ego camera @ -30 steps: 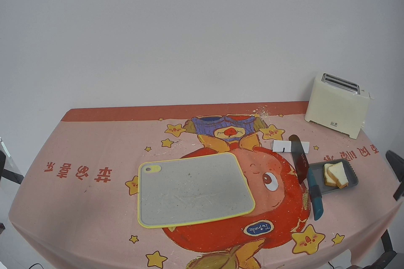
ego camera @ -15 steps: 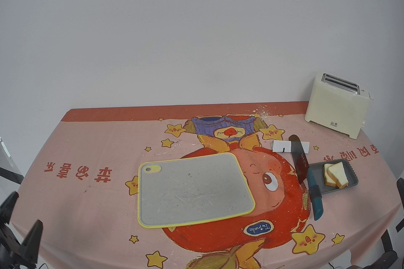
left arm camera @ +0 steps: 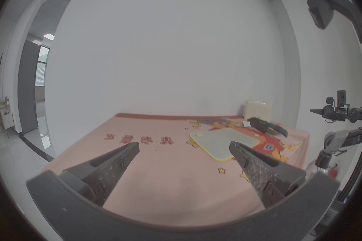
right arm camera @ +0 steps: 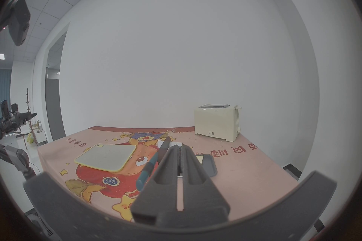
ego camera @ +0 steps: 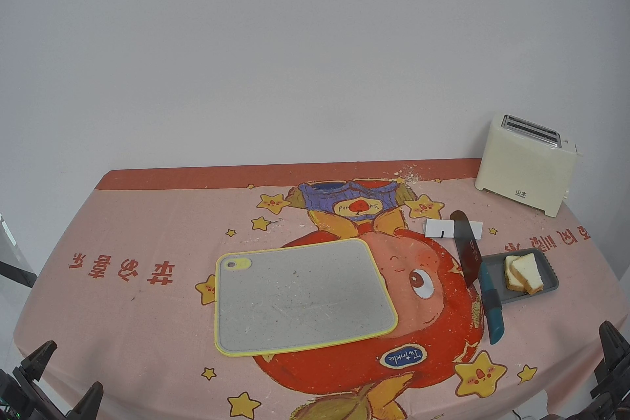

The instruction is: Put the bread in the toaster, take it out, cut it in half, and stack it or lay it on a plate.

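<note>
Two pieces of bread (ego camera: pixel 525 272) lie on a dark grey plate (ego camera: pixel 555 281) at the table's right side. In front of the cream toaster (ego camera: pixel 527 165) at the back right lies a knife (ego camera: pixel 489 303) with a teal handle, its blade on a white rest (ego camera: pixel 438 228). My left gripper (ego camera: pixel 71 367) hangs open and empty beyond the table's near left corner, its fingers (left arm camera: pixel 113 162) spread wide. Beyond the near right corner my right gripper (ego camera: pixel 607 333) is shut on nothing. From the right wrist I see the shut gripper (right arm camera: pixel 180 148), toaster (right arm camera: pixel 218 122), knife (right arm camera: pixel 148 172) and plate (right arm camera: pixel 209 165).
A grey cutting board (ego camera: pixel 302 296) with a yellow rim lies in the middle of the pink printed tablecloth (ego camera: pixel 131 231). A white wall stands behind the table. The board (left arm camera: pixel 222 138) and toaster (left arm camera: pixel 257 110) appear far off in the left wrist view.
Both grippers have sunk from the table's side edges to below its near corners in the head view. Nothing on the table has moved.
</note>
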Motion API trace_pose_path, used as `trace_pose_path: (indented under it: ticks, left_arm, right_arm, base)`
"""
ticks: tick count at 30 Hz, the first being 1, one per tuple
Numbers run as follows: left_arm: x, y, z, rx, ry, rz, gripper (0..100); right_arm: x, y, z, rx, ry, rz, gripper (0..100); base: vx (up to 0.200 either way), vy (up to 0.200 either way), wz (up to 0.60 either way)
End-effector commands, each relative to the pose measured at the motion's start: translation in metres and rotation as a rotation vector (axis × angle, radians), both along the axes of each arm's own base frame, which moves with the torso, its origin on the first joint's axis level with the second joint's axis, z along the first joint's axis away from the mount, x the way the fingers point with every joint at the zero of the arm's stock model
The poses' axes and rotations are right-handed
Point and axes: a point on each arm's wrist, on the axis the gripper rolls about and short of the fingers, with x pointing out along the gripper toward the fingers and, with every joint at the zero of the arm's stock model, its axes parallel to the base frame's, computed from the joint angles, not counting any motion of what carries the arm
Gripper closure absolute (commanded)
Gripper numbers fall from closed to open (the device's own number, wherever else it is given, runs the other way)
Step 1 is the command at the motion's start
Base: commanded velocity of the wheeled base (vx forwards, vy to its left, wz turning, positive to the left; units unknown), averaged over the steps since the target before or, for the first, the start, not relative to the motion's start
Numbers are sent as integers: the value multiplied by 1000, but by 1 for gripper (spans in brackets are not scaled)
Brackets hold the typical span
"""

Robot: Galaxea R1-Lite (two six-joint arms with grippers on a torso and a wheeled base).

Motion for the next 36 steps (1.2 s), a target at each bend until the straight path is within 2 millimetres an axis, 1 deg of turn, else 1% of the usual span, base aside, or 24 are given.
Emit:
trace_pose_path:
  ticks: [1,2,4,7,16,17,21,24,27,28,30,36]
  left_arm:
    - [1,2,-7,49,32,103,0]
    - [1,3,-10,71,57,167,0]
    - [0,2,-11,79,64,201,0]
    - [0,1,-10,73,45,206,0]
    - [0,1,-10,75,39,251,0]
    - [-3,0,-10,97,2,273,0]
    - [-6,-1,-11,129,-49,210,0]
    - [-6,-2,-10,130,-54,219,0]
    - [-6,-1,-11,78,-37,237,0]
    - [-6,0,-11,49,-33,284,0]
    - [-6,0,-11,53,-34,314,0]
    - [-6,0,-11,64,-37,296,0]
  right_arm:
    - [-6,1,-7,-12,-52,-64,100]
    - [-6,1,-7,-9,-53,-64,100]
    - [-6,1,-7,-8,-58,-61,100]
    - [-8,1,-8,-15,-87,-53,100]
    - [-8,0,-8,-8,-90,-48,100]
    - [-8,0,-8,-10,-90,-51,100]
    - [-8,0,-8,-10,-90,-51,100]
    - [-8,0,-8,1,-91,-50,100]
    - [-8,0,-8,5,-93,-53,100]
    - [-8,0,-8,5,-93,-59,100]
    - [-8,0,-8,4,-93,-61,100]
    - [-8,0,-8,3,-91,-61,100]
  base:
    - [0,0,0]
    - [0,0,0]
    - [0,0,0]
    - [0,0,0]
    - [0,0,0]
    - [0,0,0]
    - [0,0,0]
    - [0,0,0]
    - [0,0,0]
    - [0,0,0]
    - [0,0,0]
    - [0,0,0]
